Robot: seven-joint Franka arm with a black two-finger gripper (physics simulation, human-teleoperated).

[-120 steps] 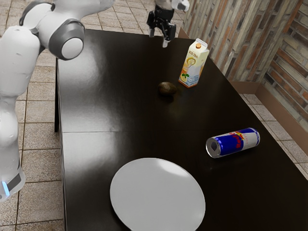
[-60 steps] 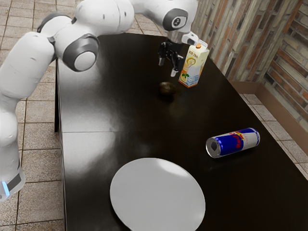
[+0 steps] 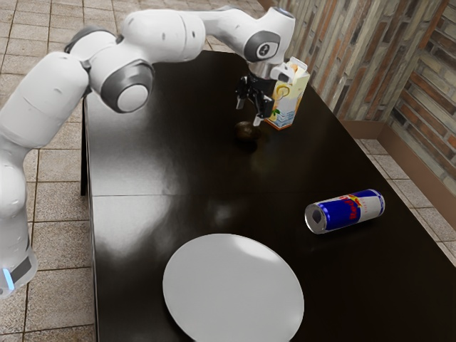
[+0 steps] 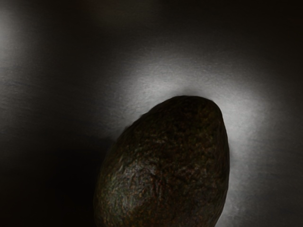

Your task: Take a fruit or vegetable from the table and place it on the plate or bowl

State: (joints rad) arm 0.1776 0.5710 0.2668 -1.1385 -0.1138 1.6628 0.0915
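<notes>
Exterior view: the black hand (image 3: 251, 109) hangs over the far part of the tabletop (image 3: 164, 157), pointing downward, spread open and grasping nothing. The avocado (image 3: 247, 132) lies on the tabletop directly under the hand, just below the fingertips and apart from them. It is a dark, rough-skinned fruit resting on its side in the far half of the tabletop, closer to the edge that runs along the brick wall than to the opposite edge.

In the wrist view the avocado (image 4: 165, 165) sits close beneath the hand, its narrower end pointing away from the camera, with the glossy dark tabletop (image 4: 71, 71) around it.

Just beside the hand, on the wall side, an iced-tea carton (image 3: 288, 96) stands upright; it is near the avocado but not touching it. Farther toward the near edge, along the wall-side edge, a blue and silver drink can (image 3: 345, 211) lies on its side, well apart from the avocado. A round white plate (image 3: 233, 288) rests at the near edge of the tabletop, bare, well apart from both the hand and the avocado.
</notes>
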